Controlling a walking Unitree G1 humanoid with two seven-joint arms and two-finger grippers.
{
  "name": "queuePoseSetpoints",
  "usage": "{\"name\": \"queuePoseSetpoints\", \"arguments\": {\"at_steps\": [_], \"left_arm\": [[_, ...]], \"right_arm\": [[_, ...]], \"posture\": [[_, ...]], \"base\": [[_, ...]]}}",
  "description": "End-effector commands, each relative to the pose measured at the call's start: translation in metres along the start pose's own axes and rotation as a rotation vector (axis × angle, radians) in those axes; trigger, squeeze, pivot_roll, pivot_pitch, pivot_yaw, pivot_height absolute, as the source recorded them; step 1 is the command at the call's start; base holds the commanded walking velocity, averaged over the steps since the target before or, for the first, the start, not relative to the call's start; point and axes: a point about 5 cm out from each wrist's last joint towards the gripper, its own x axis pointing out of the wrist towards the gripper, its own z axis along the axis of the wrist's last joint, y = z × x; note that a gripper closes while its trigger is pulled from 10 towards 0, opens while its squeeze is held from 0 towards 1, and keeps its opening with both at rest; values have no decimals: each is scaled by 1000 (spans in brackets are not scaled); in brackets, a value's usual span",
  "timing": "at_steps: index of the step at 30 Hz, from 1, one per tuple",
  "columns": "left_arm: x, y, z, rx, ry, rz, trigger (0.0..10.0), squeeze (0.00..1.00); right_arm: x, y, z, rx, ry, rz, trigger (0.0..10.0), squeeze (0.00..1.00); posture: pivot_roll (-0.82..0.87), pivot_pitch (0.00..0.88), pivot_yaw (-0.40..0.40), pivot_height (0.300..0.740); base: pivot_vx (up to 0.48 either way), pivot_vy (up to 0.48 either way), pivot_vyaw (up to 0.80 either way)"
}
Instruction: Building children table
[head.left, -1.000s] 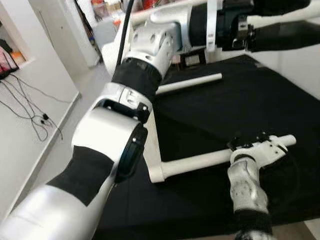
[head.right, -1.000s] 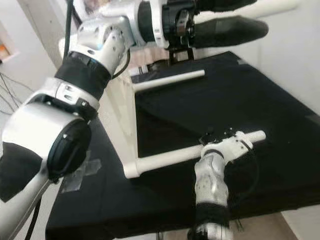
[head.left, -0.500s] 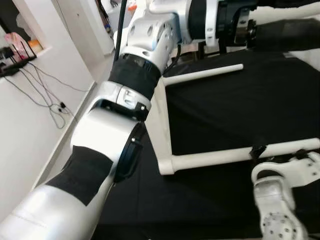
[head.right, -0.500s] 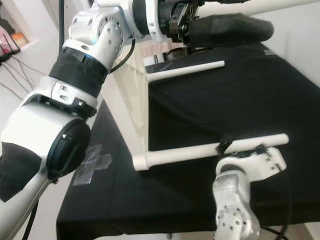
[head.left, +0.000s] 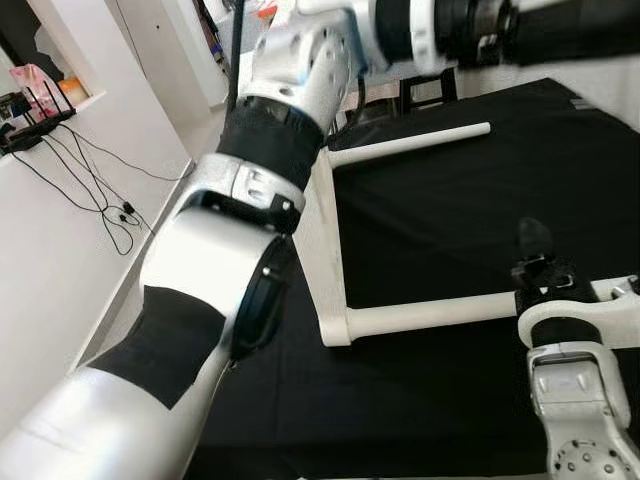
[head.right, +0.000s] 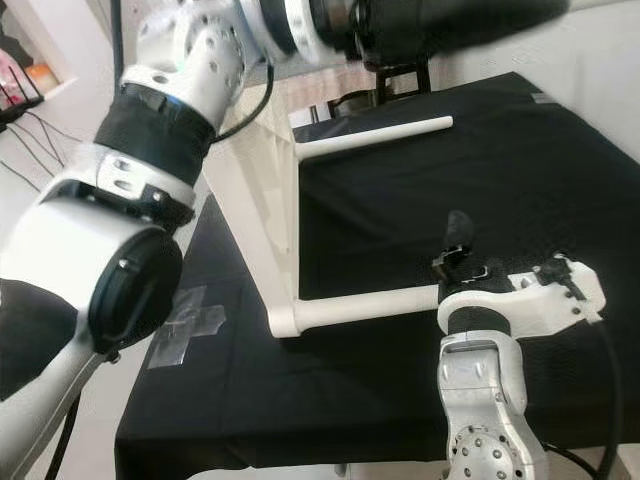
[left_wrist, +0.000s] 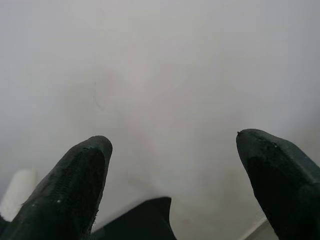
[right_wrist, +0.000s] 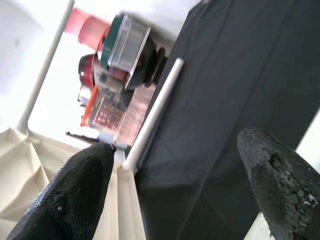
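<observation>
Head view: the white table frame (head.left: 330, 250) lies on its side on the black-covered worktop (head.left: 450, 230), two legs sticking out across it. The right gripper (head.right: 455, 245) sits at the near leg (head.left: 430, 312). Left wrist view: left gripper (left_wrist: 172, 180) fingers spread wide, holding nothing, facing a white wall (left_wrist: 165, 75). Right wrist view: fingers (right_wrist: 70, 190) wide apart, empty, far leg (right_wrist: 152, 115) ahead.

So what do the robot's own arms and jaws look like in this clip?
Left arm: glossy silver shells, black fabric bands at the joints, a black cable near the elbow. Right arm: silver segments with a white wrist bracket. Both grippers have long, black, rounded, textured fingers.
</observation>
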Motion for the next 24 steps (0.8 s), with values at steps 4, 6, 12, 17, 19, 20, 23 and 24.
{"name": "queuePoseSetpoints", "arguments": {"at_steps": [4, 6, 12, 17, 19, 20, 23, 24], "left_arm": [[2, -2, 5, 22, -18, -52, 10000, 0], [4, -2, 5, 44, -8, -61, 10000, 0], [5, -1, 7, 81, 5, -70, 10000, 0], [2, 1, 38, 175, -29, -68, 10000, 0], [1, 1, 45, 199, -34, -66, 10000, 0], [-1, 1, 50, 217, -35, -65, 10000, 0], [-2, 1, 53, 236, -31, -64, 10000, 0], [-4, 1, 58, 256, -37, -58, 10000, 0]], "right_arm": [[-26, -18, -48, -35, 239, -64, 10000, 0], [-26, -16, -49, -37, 249, -52, 10000, 0], [-27, -13, -50, -41, 258, -26, 10000, 0], [-25, -8, -52, -54, 264, 17, 10000, 0], [-24, -7, -53, -56, 267, 25, 10000, 0], [-24, -5, -54, -57, 269, 34, 10000, 0], [-23, -3, -54, -59, 268, 44, 10000, 0], [-23, -2, -54, -60, 262, 58, 10000, 0]], "posture": [[-180, 15, 221, 740], [-181, 14, 222, 740], [-187, 11, 223, 740], [-178, 2, 216, 740], [-178, 1, 215, 740], [-177, 1, 215, 740], [-177, 0, 213, 740], [-175, 0, 213, 740]], "base": [[0, 0, 0], [0, 0, 0], [0, 0, 0], [0, 0, 0], [0, 0, 0], [0, 0, 0], [0, 0, 0], [0, 0, 0]]}}
